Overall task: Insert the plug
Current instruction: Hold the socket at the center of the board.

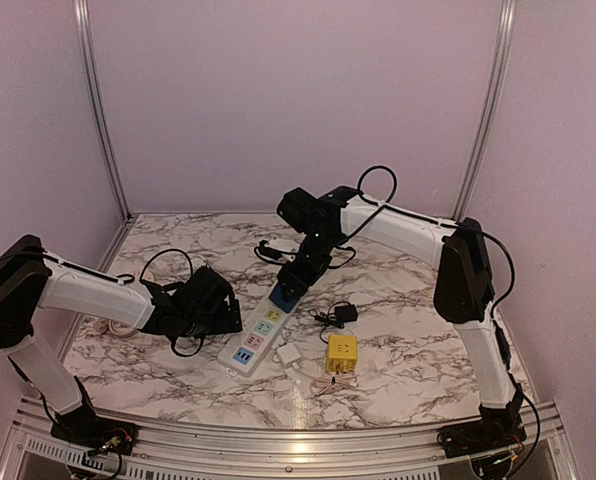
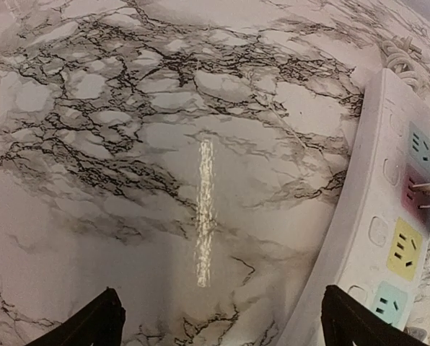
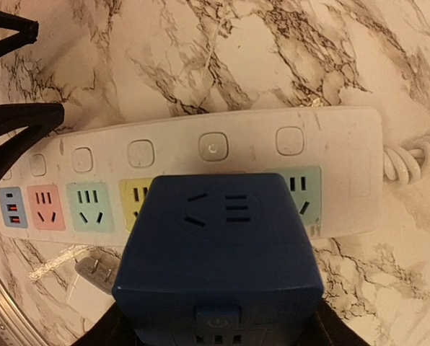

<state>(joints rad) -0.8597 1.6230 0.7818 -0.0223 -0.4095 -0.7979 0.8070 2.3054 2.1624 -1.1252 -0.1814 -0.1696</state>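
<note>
Pale lilac walls enclosed the marble-patterned tabletop (image 1: 418, 340). The blue cube plug (image 3: 218, 245) had a slotted socket face and a small button marked with a power symbol. The right jaws clamped it on both sides, over the white power strip (image 3: 330, 137) between the yellow and green sockets. Its metal prongs (image 2: 420, 189) met a pinkish socket; how deep, I could not tell. The left jaws stood wide open and empty over bare marble beside the strip's long edge.

A marble-patterned table (image 1: 408, 375) is seen. A white power strip (image 1: 258, 335) is laid diagonally across its middle. Toward the near edge, a white plug (image 1: 289, 355) and a yellow cube (image 1: 341, 353) are placed beside the strip, with a black plug (image 1: 346, 314) set just behind them.
</note>
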